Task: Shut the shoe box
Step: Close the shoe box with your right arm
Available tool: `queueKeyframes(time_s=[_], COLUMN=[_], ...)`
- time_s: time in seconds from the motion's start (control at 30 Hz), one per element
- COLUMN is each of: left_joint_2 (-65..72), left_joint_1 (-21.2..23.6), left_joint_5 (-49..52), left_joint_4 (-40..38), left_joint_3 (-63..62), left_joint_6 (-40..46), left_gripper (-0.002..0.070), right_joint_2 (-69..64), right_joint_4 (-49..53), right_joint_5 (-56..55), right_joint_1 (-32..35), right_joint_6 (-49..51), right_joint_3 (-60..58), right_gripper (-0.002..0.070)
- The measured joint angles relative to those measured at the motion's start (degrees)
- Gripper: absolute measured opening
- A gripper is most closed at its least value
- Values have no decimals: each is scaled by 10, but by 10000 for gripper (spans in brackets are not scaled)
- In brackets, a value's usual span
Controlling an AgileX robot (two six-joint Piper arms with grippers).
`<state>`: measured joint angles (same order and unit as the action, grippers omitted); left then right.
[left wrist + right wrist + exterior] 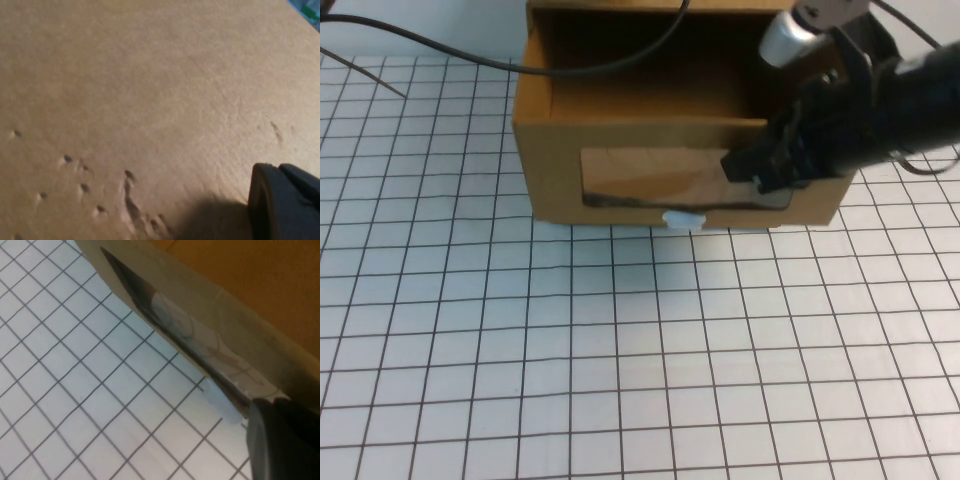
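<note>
Cardboard shoe box (pixel 620 170) sits at the far middle of the gridded surface (pixel 620 350), lid still open. The right gripper (pixel 760 170) presses against its windowed front; whether its fingers grip anything, I cannot tell. The left gripper (pixel 285 200) hovers close against plain cardboard, its opening unclear too.

Shoe box (pixel 650 150) sits at the table's (pixel 620 350) far edge, pull tab (pixel 683 220) low on its front. My right gripper (pixel 760 170) is against the front's right part. My left gripper (pixel 285 200) is close against a cardboard face.
</note>
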<state>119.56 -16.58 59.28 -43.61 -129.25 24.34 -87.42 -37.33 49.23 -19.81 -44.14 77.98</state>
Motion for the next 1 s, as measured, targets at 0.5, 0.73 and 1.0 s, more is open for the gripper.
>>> queueKeyframes(time_s=[0.5,0.73,1.0], left_joint_2=[0,0,0], left_joint_1=[0,0,0], left_joint_5=[11,14,15], left_joint_4=[-1,-2,-2], left_joint_3=[0,-1,-1], left_joint_6=[3,5,5], left_gripper=[-6,-5,-5], right_joint_2=[-159,-203,-207], right_joint_4=[-6,-11,-11], right_joint_5=[-8,-1,-1], right_joint_1=[25,35,38], right_joint_6=[-3,-6,9], right_joint_3=[202,262,269], right_gripper=[-14,-14,-14])
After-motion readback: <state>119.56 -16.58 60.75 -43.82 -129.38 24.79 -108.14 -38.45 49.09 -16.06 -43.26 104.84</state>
